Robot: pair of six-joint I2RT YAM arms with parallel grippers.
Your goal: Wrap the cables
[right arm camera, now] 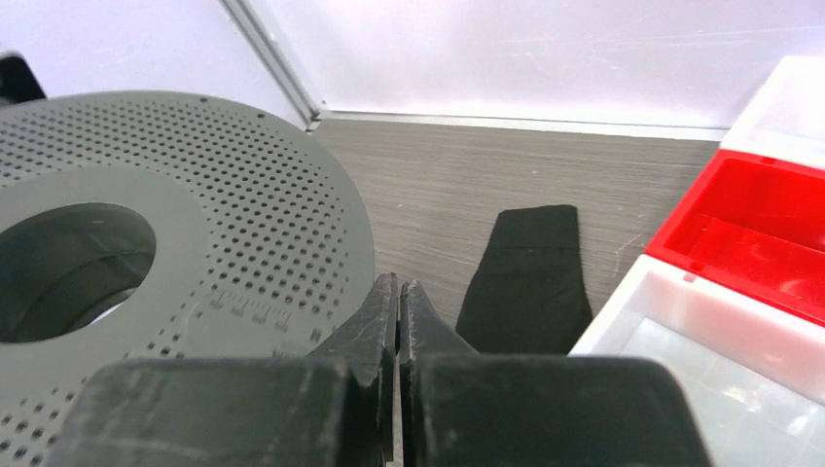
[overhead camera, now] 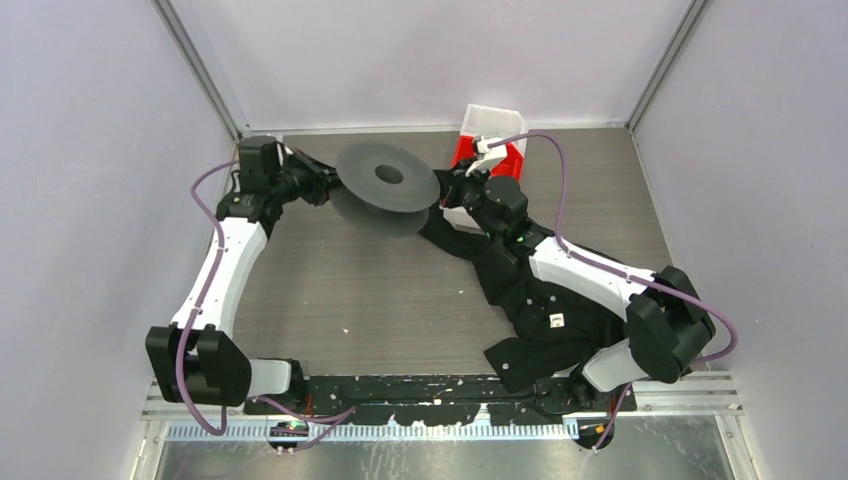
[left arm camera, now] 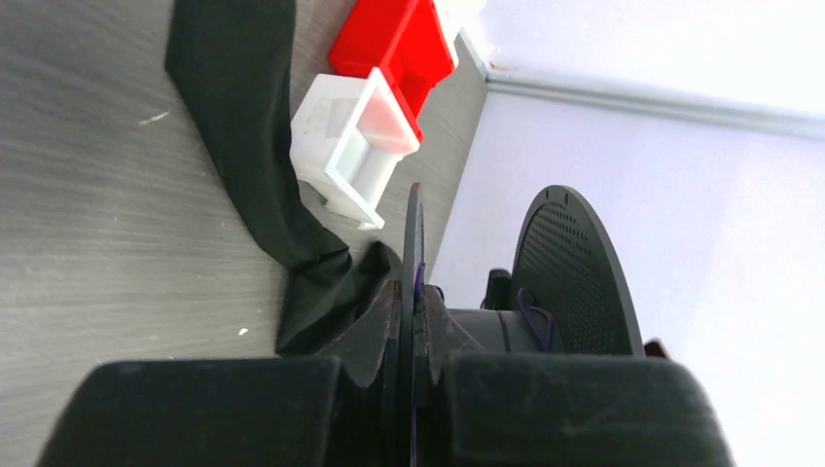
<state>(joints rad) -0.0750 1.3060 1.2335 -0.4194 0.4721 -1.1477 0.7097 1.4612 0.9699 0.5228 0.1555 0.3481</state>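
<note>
A dark grey two-flanged reel (overhead camera: 385, 187) is held tilted above the table at the back middle. My left gripper (overhead camera: 332, 188) is shut on the edge of its nearer flange (left arm camera: 412, 243), with a finger on each side. A thin dark wire (left arm camera: 533, 316), bluish in this light, loops loosely over the hub between the flanges. My right gripper (overhead camera: 444, 190) is at the reel's right edge, beside the perforated flange (right arm camera: 185, 243). Its fingertips (right arm camera: 398, 284) are pressed together, and no wire shows between them.
A black garment (overhead camera: 540, 300) lies under the right arm and reaches towards the reel (right arm camera: 530, 272). A red bin (overhead camera: 492, 155) and white bins (overhead camera: 490, 120) stand at the back right, close to the right gripper. Grey walls enclose the table on three sides.
</note>
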